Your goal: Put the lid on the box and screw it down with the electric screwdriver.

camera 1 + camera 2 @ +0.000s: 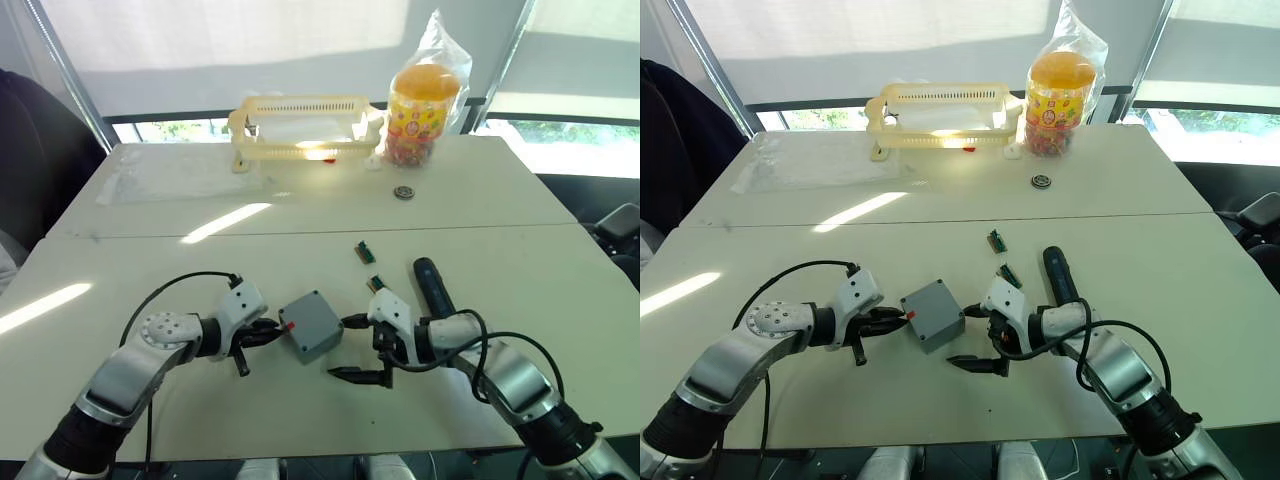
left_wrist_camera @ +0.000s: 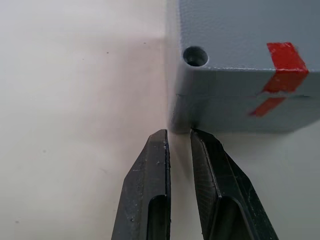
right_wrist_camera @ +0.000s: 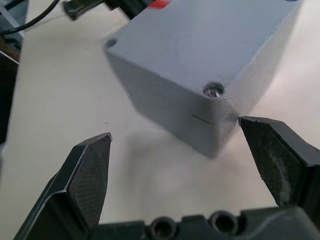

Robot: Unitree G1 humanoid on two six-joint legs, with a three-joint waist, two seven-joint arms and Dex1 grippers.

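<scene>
White tabletop (image 1: 300, 420) is seen under both arms. Nearest, the right gripper (image 1: 362, 350) is spread wide and holds nothing, one finger beside a corner of the box (image 1: 311, 325); the left gripper (image 1: 262, 338) is nearly closed, empty, its tips at the box's red-marked side. The lid (image 3: 210, 45) is judged already seated, with a screw visible in one corner hole and another hole looking empty. Behind the right arm lies the electric screwdriver (image 1: 433, 284), not yet picked up, so screwing appears unfinished.
</scene>
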